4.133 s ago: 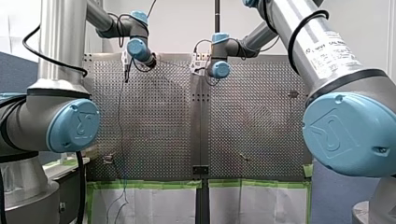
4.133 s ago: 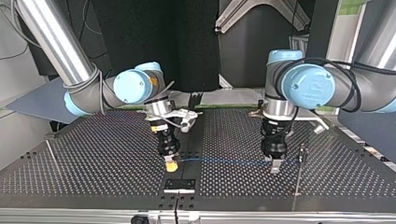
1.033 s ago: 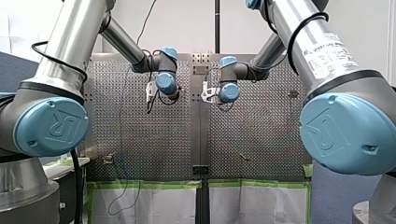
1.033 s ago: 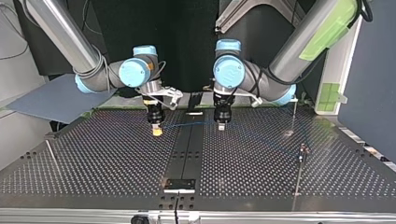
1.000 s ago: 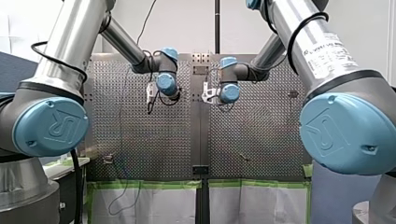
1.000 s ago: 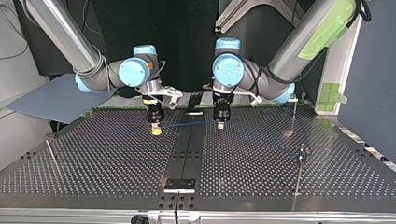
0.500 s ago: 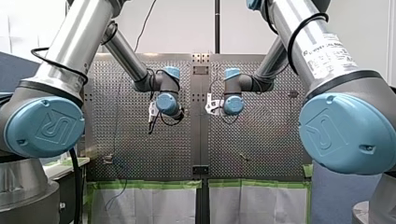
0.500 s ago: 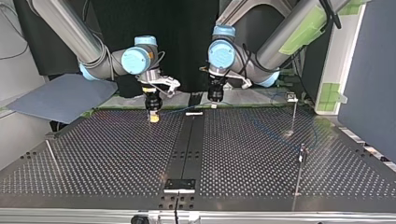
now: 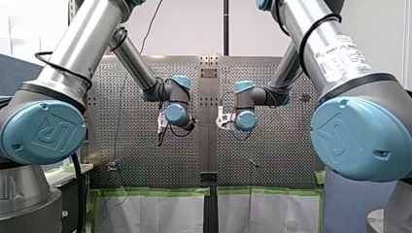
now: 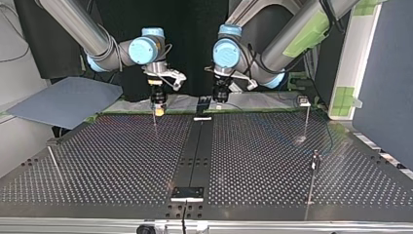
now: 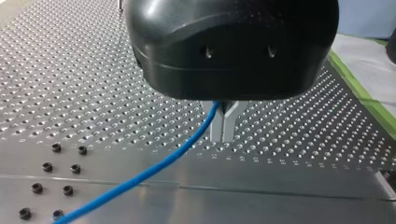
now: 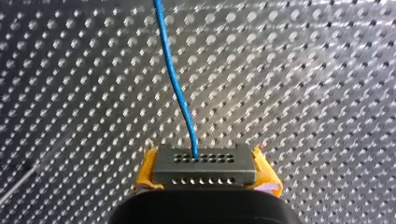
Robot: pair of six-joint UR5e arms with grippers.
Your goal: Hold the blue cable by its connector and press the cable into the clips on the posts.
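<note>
blue cable in transit, not fully routed yet
right gripper clamps connector; left gripper seems pinched on cable, both at table far edge, top view. nxt: carry span to post, press into clip.

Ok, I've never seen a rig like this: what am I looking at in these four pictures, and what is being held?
Two robot arms work over a perforated table. The front view looks from behind the arms; the top view faces them, so the sides are swapped. The other two cameras sit on the wrists. In the right wrist view, my right tool, with yellow pads, grips a grey connector, and the blue cable runs out of it. In the left wrist view, my left tool pinches that cable further along. Thin posts stand on the table.
</note>
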